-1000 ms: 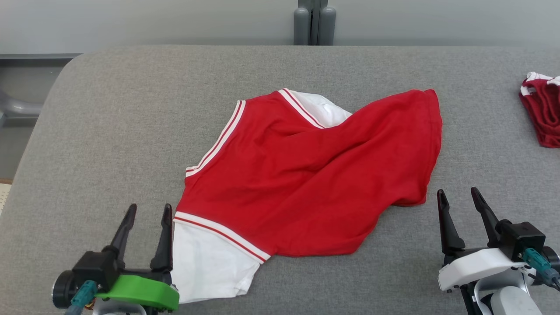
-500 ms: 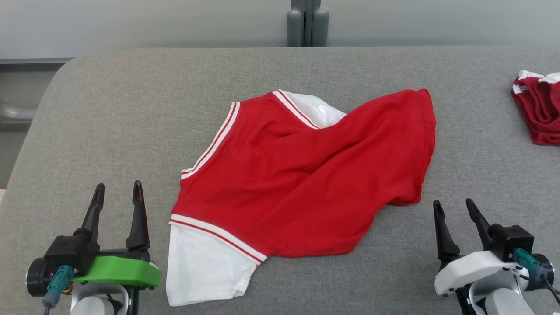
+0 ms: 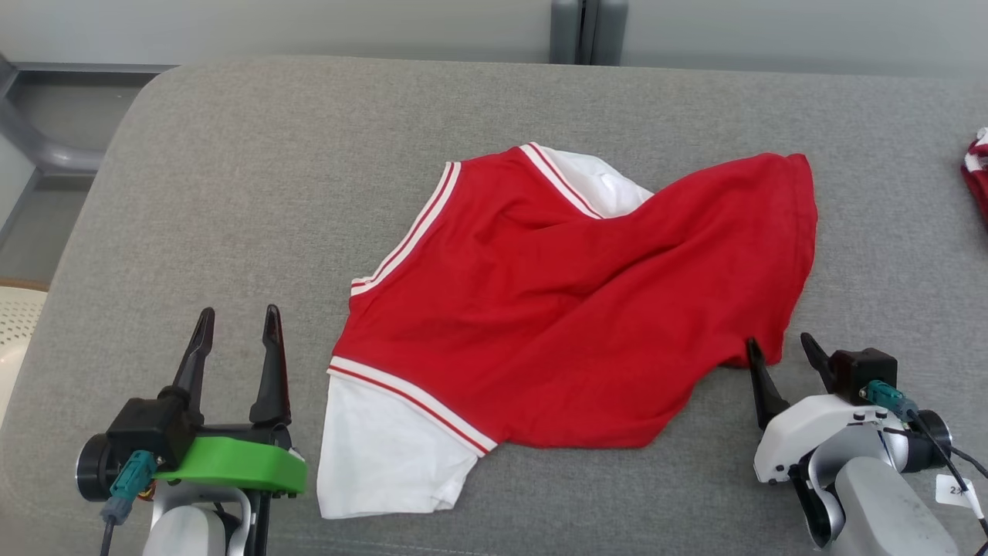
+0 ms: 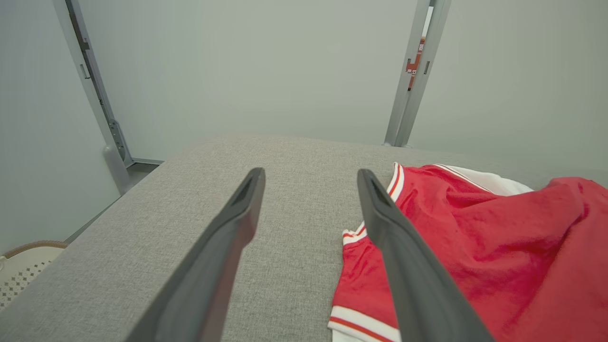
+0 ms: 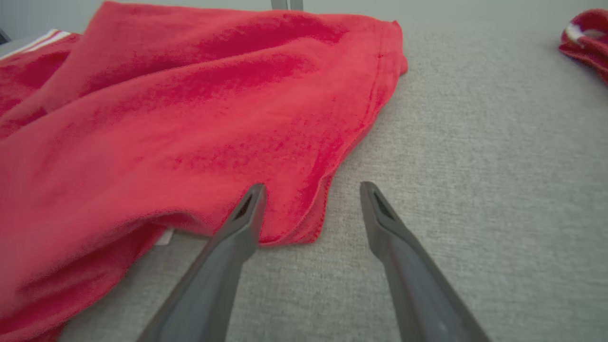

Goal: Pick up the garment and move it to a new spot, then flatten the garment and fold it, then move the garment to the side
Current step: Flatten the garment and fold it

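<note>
The red T-shirt with white sleeves (image 3: 571, 309) lies crumpled mid-table (image 3: 231, 154), still unfolded, so the pick-up and relocating step seems to be in hand. Its long axis runs diagonally, from the white sleeve at 7 o'clock to the hem corner at 2 o'clock, with the hem facing 3 o'clock. The left end effector (image 3: 238, 313) is spread and empty, just beside the sleeve trim at 8 o'clock. The right end effector (image 3: 778, 340), equally spread, straddles the hem corner at 4 o'clock. Next, each likely needs to pinch its nearest edge without bunching extra layers.
</note>
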`<state>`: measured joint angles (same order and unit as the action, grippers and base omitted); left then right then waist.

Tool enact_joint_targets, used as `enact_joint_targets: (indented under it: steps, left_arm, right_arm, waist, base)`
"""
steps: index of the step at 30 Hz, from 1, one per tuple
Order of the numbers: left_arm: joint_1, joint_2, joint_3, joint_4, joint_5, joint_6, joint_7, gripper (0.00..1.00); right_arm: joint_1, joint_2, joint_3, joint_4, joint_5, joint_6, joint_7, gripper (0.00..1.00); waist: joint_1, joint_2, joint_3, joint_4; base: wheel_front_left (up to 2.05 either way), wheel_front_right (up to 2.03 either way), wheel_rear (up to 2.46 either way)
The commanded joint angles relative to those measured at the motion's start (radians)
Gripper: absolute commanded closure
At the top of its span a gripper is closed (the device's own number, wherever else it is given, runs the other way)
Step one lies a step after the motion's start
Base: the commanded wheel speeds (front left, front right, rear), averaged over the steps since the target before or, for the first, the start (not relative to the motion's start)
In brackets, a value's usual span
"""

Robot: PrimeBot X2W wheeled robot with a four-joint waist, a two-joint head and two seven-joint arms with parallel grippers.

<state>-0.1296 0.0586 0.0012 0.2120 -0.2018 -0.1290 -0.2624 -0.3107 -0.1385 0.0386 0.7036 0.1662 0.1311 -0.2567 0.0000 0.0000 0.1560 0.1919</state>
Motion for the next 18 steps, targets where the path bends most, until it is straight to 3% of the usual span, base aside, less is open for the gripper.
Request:
enact_joint_targets:
  steps: [1, 2, 3, 4, 5, 9, 18]
  left_arm:
    - [-0.015, 0.000, -0.001, 0.003, -0.011, -0.002, -0.003, 0.00]
    - [-0.016, 0.000, -0.002, 0.003, -0.012, -0.002, -0.003, 0.00]
    - [-0.016, -0.001, -0.002, 0.003, -0.013, -0.003, -0.003, 0.00]
    - [-0.014, -0.002, -0.001, 0.003, -0.013, -0.003, -0.003, 0.00]
    - [-0.011, -0.002, 0.002, 0.003, -0.013, -0.003, -0.003, 0.00]
    - [0.013, -0.003, 0.017, 0.002, -0.009, -0.003, -0.003, 0.00]
    - [0.037, -0.004, 0.033, -0.001, 0.003, -0.003, -0.003, 0.00]
  right_arm:
    - [-0.015, -0.004, -0.003, 0.030, 0.005, -0.001, -0.002, 0.00]
    - [-0.023, 0.001, 0.000, 0.055, 0.011, -0.001, -0.003, 0.00]
    - [-0.028, 0.004, 0.003, 0.073, 0.017, -0.001, -0.004, 0.51]
    - [-0.031, 0.006, 0.009, 0.091, 0.023, -0.001, -0.004, 0.95]
    - [-0.033, 0.007, 0.014, 0.101, 0.029, -0.001, -0.003, 1.00]
    - [-0.044, -0.009, 0.011, 0.059, 0.048, -0.001, -0.007, 1.00]
    - [0.064, -0.079, -0.066, -0.300, 0.035, -0.001, -0.008, 1.00]
  waist:
    - [0.0000, 0.0000, 0.009, 0.021]
    - [0.0000, 0.0000, 0.010, 0.024]
    - [0.0000, 0.0000, 0.010, 0.026]
    - [0.0000, 0.0000, 0.009, 0.027]
    - [0.0000, 0.0000, 0.008, 0.025]
    - [0.0000, 0.0000, -0.002, 0.001]
    - [0.0000, 0.0000, -0.028, -0.045]
  base:
    - [0.00, 0.00, 0.00]
    - [0.00, 0.00, 0.00]
    - [0.00, 0.00, 0.00]
    - [0.00, 0.00, 0.00]
    - [0.00, 0.00, 0.00]
    - [0.00, 0.00, 0.00]
    - [0.00, 0.00, 0.00]
